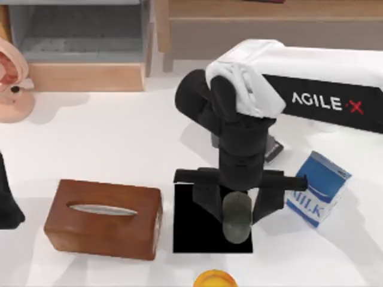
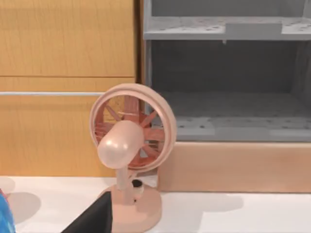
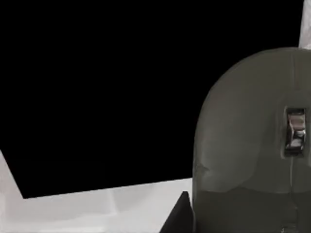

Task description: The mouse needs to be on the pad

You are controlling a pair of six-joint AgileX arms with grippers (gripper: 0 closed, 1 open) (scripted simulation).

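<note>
From above, the right end effector (image 1: 237,210) hangs over the black pad (image 1: 194,230), its fingers set either side of the mouse (image 1: 237,217). They seem to grip it, though contact is hard to judge. A wooden tissue box (image 1: 103,218) sits left of the pad and a milk carton (image 1: 318,189) right, on the white counter (image 1: 108,137). The left arm (image 1: 7,203) is parked at the left edge.

The left wrist view faces a pink fan (image 2: 130,145).

The right wrist view shows the mouse (image 3: 252,141) close over the pad (image 3: 121,87).
</note>
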